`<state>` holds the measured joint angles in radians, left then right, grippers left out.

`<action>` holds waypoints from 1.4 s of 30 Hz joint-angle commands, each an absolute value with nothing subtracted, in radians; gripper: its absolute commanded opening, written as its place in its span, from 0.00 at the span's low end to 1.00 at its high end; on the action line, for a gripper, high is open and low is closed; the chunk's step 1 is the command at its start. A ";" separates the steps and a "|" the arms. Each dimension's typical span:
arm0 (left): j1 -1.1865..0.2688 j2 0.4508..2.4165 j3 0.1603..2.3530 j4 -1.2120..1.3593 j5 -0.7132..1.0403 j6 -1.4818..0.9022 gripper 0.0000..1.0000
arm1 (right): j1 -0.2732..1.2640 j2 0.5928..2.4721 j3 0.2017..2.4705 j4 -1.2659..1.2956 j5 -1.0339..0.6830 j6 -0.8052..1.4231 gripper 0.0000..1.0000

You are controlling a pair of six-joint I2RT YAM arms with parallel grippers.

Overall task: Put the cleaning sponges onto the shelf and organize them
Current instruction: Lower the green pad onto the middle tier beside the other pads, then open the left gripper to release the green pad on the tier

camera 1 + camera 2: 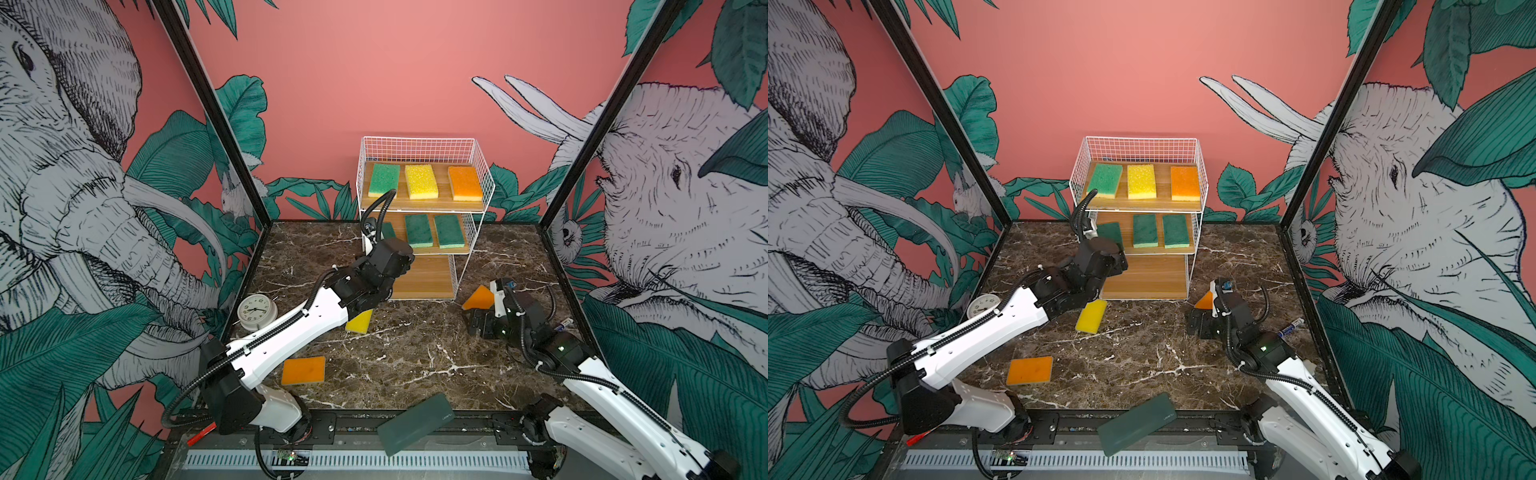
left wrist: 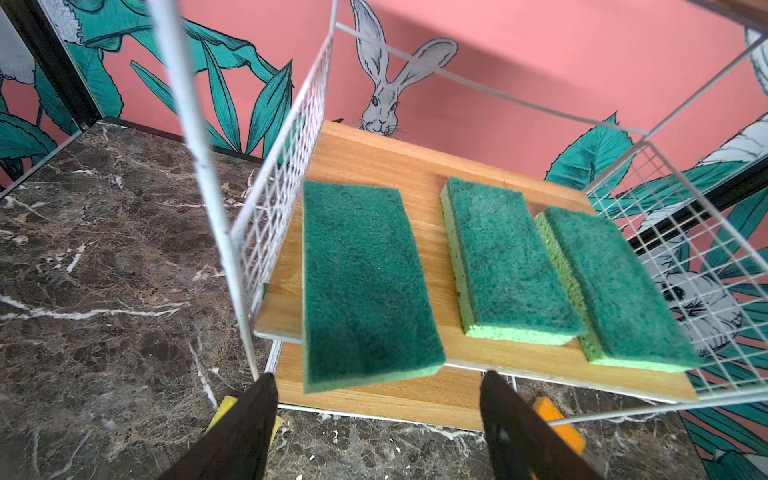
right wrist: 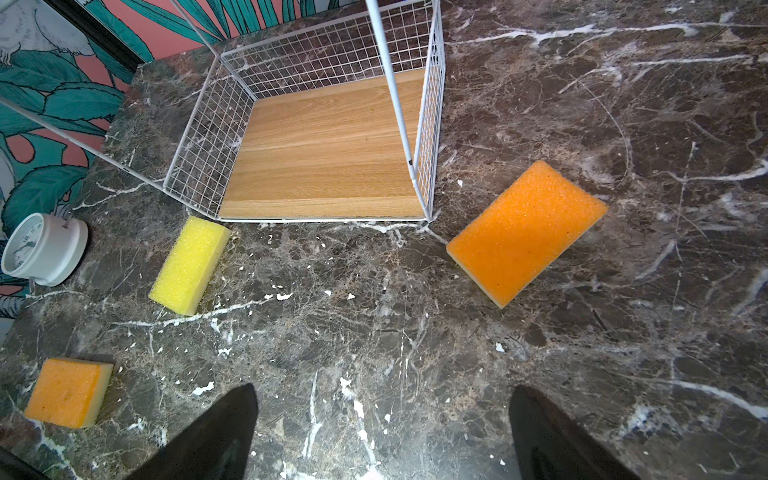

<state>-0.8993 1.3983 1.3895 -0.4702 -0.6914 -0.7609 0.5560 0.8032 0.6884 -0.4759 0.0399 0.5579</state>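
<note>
1. Clock [image 1: 257, 311] sits at the table's [image 1: 415, 353] left edge. Not part of the job.
2. Front orange sponge [image 1: 303, 370] lies flat near the table's front-left corner, well apart from the shelf [image 1: 417, 145].
3. Left tool [image 2: 378, 375] is released, jaws spread with nothing between them, just in front of the middle board [image 2: 415, 166]. End sponge [image 2: 365, 282] lies scourer up at that board's left edge, skewed, its near end overhanging the front edge. It likely wants a push inward to match its two neighbours [image 2: 511, 257] [image 2: 619, 286], which lie side by side.
4. Yellow sponge [image 1: 359, 322] lies on the table just beside the shelf's front-left corner, partly under the left arm.
5. The shelf stands mid-table at the back edge. The top board [image 1: 442, 183] holds a top green sponge [image 1: 384, 179], top yellow sponge [image 1: 421, 181] and top orange sponge [image 1: 465, 183], foam up and evenly spaced. The sorting looks to be by face. The bottom board [image 3: 328, 145] is bare, probably meant for the three sponges on the table.
6. Slab [image 1: 415, 424] overhangs the table's front edge.
7. Right orange sponge [image 3: 528, 232] lies just beside the shelf's front-right corner. Right tool [image 3: 384, 390] is released and empty over bare table near it, so this is the likely next pick.
8. Pen [image 1: 1291, 325] lies near the right edge.
9. The table is dark marble, white-veined and flecked. The walls are pink, with a mural of elephants, leaves and a rabbit, and there are black frame posts.
</note>
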 commanded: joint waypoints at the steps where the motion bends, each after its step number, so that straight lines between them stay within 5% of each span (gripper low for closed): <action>1: -0.918 1.348 1.357 -0.522 -0.687 -0.795 0.72 | 0.552 0.783 0.695 -0.461 0.038 0.566 0.97; 9: -0.934 1.300 1.326 -0.556 -0.623 -0.853 0.22 | 0.553 0.781 0.698 -0.462 0.038 0.578 0.97; 15: -0.933 1.267 1.235 -0.452 -0.637 -0.838 0.07 | 0.552 0.779 0.697 -0.461 0.044 0.578 0.97; 42: -0.838 1.374 1.313 -0.425 -0.556 -0.854 0.08 | 0.552 0.849 0.720 -0.382 0.009 0.596 0.96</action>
<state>-0.8486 1.3693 1.2858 -0.4206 -0.5716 -0.8249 0.5560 0.8398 0.6933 -0.4213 0.0151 0.5907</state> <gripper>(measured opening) 0.076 0.962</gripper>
